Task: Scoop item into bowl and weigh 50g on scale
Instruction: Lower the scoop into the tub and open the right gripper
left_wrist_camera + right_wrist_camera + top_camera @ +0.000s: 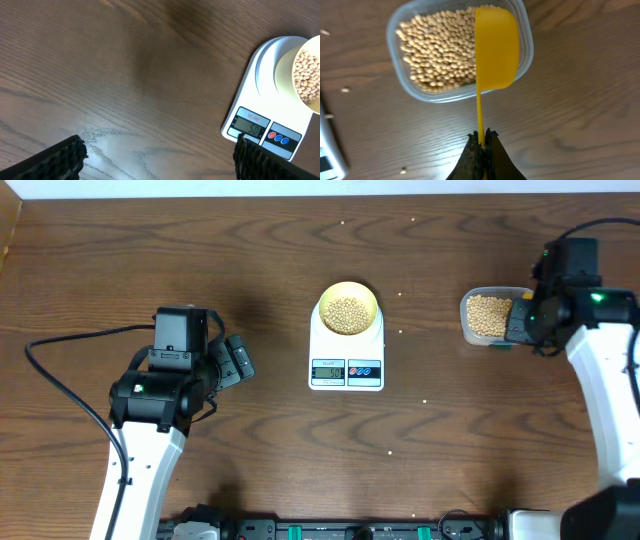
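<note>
Beans (440, 50) half-hidden under scoop (496, 47) clamped by right gripper (481, 137); left gripper (160, 160) apart.

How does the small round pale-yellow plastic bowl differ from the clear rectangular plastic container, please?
The small round pale-yellow plastic bowl is opaque; the clear rectangular plastic container is see-through. The bowl sits on the white digital scale, the container on the wooden table. Only the container has the bright yellow plastic scoop over it, held by the right gripper. Both hold tan beans.

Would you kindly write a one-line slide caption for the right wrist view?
Right fingers shut on the handle of the yellow scoop, its cup edge-on over the clear container of beans.
</note>
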